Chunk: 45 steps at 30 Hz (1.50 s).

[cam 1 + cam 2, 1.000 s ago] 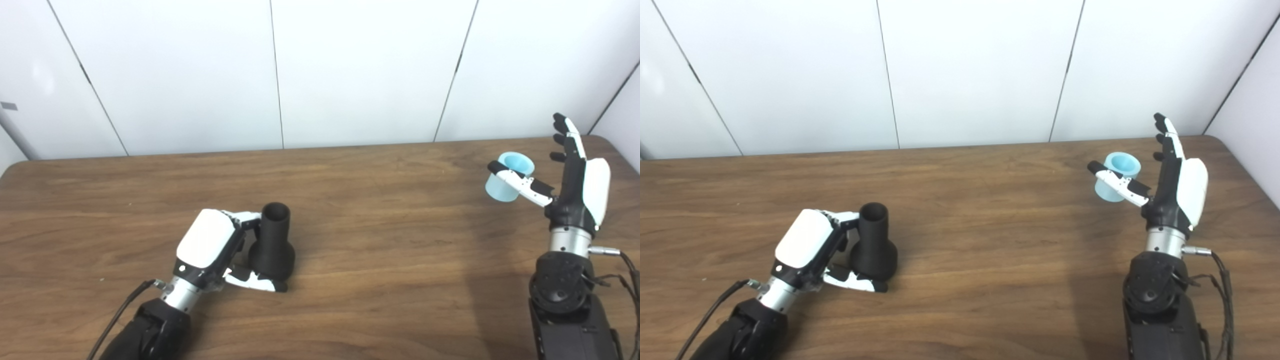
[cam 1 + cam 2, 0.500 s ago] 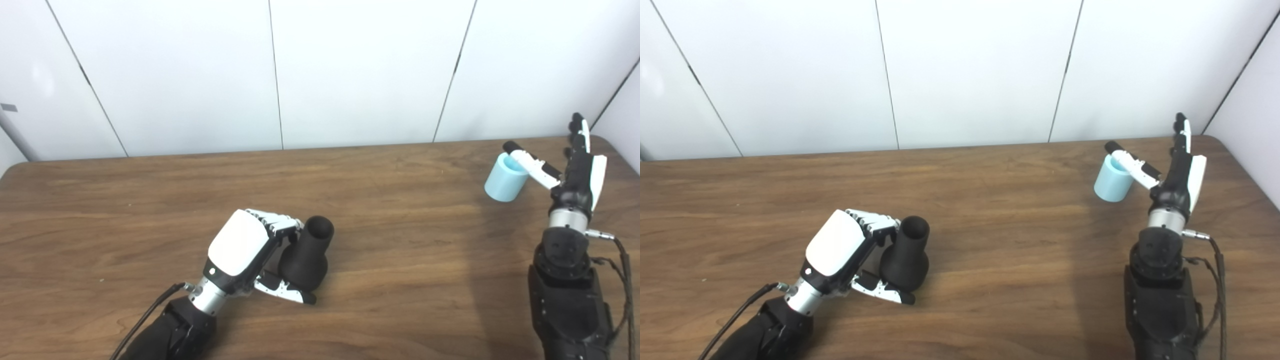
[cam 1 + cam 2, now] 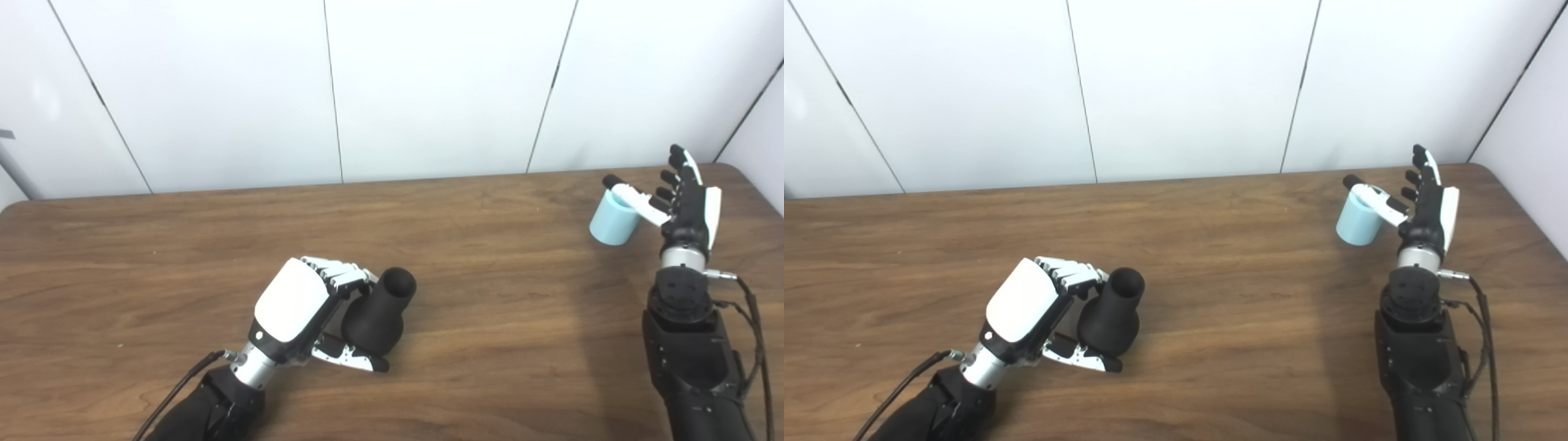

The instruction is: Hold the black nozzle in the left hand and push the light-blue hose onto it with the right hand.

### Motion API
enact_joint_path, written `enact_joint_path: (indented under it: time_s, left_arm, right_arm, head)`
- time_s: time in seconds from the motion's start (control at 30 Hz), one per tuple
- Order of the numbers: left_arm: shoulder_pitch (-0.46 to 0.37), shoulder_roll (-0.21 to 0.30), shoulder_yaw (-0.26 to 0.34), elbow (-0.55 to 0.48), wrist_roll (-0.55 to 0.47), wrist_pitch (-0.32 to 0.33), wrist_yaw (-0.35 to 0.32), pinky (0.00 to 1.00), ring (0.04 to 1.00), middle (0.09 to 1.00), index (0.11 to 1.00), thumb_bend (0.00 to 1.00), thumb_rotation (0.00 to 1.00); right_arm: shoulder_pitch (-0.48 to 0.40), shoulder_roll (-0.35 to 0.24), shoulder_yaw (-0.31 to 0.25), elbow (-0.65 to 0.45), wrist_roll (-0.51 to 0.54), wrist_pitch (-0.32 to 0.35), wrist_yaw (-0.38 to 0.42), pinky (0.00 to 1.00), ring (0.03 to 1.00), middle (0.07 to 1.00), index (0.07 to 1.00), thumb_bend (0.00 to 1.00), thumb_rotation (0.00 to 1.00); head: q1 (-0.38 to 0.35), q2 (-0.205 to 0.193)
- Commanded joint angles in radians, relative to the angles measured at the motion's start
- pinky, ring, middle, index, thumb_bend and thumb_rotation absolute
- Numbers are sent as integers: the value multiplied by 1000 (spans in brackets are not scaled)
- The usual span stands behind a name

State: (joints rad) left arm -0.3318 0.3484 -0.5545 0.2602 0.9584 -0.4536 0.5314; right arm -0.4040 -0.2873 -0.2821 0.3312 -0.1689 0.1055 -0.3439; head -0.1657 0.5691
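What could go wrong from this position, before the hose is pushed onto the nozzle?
1. The right hand is open; only its thumb lies across the light-blue hose, so closing badly might knock the hose over or roll it toward the near table edge.
2. The left hand holds the black nozzle tilted, with little visibly under it; a hard push could twist it loose.
3. The two parts are far apart, so alignment may be off.

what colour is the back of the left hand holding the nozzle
White, with black at the wrist end, on the left hand beside the black nozzle; clearest in the left eye view.
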Motion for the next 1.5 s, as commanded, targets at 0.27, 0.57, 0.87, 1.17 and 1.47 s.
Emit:
enact_joint_path:
  time_s: [0.27, 0.57, 0.87, 1.17, 1.47]
  left_arm:
    - [103, -30, -59, 85, -24, -16, 24, 233, 365, 501, 535, 496, 0]
    - [106, -27, -56, 77, -34, -16, 10, 224, 359, 496, 539, 495, 0]
    - [111, -26, -54, 70, -41, -16, 3, 203, 343, 478, 548, 492, 0]
    - [110, -28, -48, 90, -167, -16, -99, 122, 183, 469, 486, 521, 0]
    - [109, -24, -51, 101, -170, -16, -110, 143, 204, 391, 511, 514, 0]
  right_arm:
    - [-28, -50, 78, 46, -59, -23, 4, 770, 855, 881, 903, 997, 310]
    - [-31, -61, 103, 91, -48, -38, 20, 804, 875, 897, 906, 986, 313]
    - [-27, -47, 95, 79, -46, -3, 9, 746, 808, 829, 857, 942, 254]
    - [-48, 0, 22, 135, -11, -84, -111, 547, 606, 602, 507, 579, 106]
    - [-59, 7, 15, 177, 0, -164, -151, 410, 454, 486, 486, 519, 0]
  head:
    - [-9, 1]
    - [-11, 2]
    - [-14, 8]
    - [-12, 8]
    - [-15, 10]
